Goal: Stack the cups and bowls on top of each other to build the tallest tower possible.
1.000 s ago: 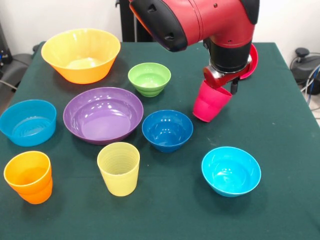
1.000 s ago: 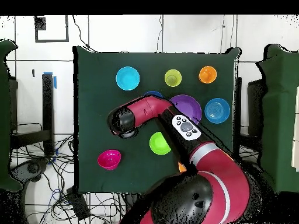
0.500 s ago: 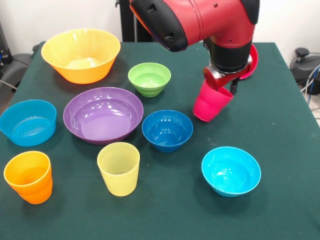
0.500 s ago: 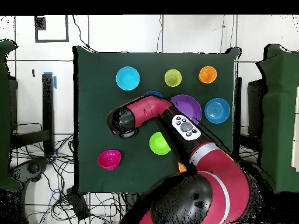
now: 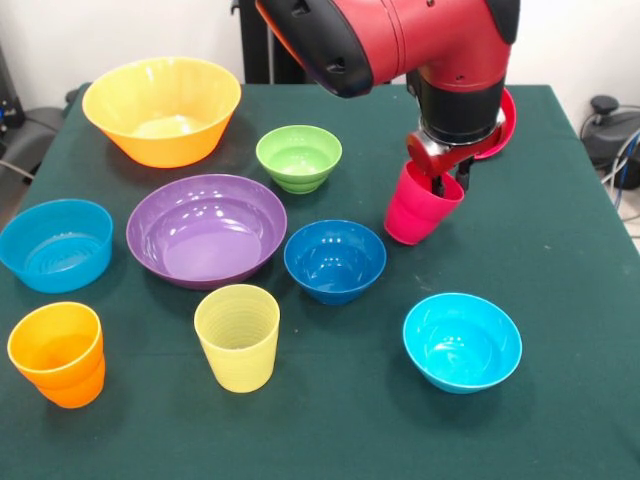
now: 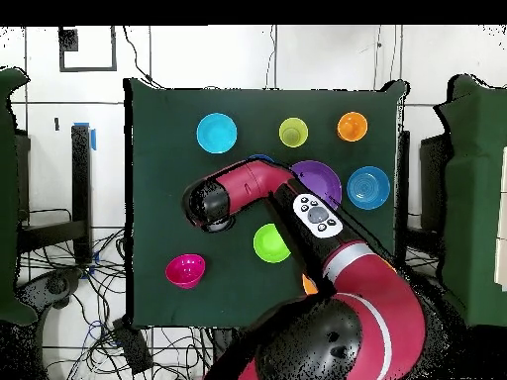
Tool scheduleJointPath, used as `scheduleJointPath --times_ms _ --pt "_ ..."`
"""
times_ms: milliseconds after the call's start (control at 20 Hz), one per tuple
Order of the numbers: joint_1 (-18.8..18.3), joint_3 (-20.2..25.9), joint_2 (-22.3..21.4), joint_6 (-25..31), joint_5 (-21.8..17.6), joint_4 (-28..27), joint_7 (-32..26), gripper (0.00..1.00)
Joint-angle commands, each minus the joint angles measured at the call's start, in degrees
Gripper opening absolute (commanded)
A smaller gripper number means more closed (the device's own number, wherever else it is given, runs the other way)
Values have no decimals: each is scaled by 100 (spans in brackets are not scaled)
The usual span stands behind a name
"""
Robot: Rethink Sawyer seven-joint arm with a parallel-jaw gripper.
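Front view: gripper [image 5: 443,178] was closing on rim of red cup [image 5: 421,206], cup tilted, still on green table [image 5: 560,300]. No tower built yet, judging by layout; all other pieces stood single. Red bowl [image 5: 500,122] sat partly hidden behind arm, far right. Yellow-orange bowl [image 5: 162,108], lime bowl [image 5: 298,157], purple bowl [image 5: 206,229], dark blue bowl [image 5: 335,260], cyan bowl [image 5: 462,341], light blue bowl [image 5: 54,244], ribbed yellow cup [image 5: 238,336], orange cup [image 5: 58,353]: all empty.

Overhead view: arm hid red cup. Red bowl [image 6: 185,270] stood apart, empty, nothing stacked.
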Motion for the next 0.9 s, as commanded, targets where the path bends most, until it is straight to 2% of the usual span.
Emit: scheduleJointPath --times_ms 50,550,900 --pt "111 -138 155 -432 -449 -166 -658 0" --pt "32 -64 -113 -259 -278 47 -686 0" --pt "-91 127 -986 10 139 692 -551 0"
